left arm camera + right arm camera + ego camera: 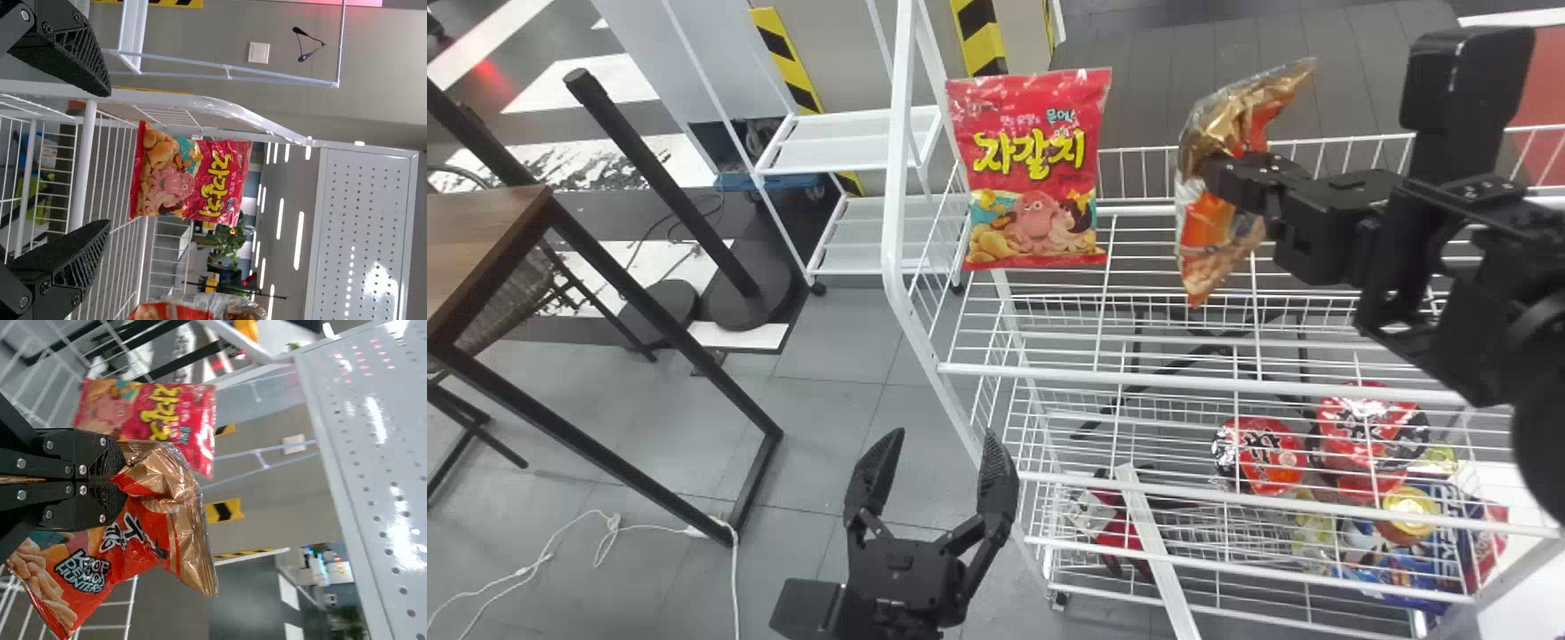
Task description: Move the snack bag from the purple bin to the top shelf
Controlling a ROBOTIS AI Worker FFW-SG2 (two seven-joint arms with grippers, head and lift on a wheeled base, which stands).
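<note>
In the head view, my right gripper [1216,178] is at the right, above the white wire top shelf [1165,380]. It pinches an orange and gold snack bag [1202,240], which hangs over the shelf. In the right wrist view, the right gripper [123,480] is closed on the gold upper part of the snack bag [143,537]. My left gripper [940,440] is parked low, left of the rack, its fingers spread with nothing between them. The left wrist view shows the left gripper [108,158] apart, and an edge of the snack bag [173,311].
A red snack bag [1036,178] stands upright at the top shelf's left end, left of the held bag. Lower tiers hold red packs [1260,455] and other goods. A white rack post [898,178] rises beside my left gripper. A wooden table [480,240] is at far left.
</note>
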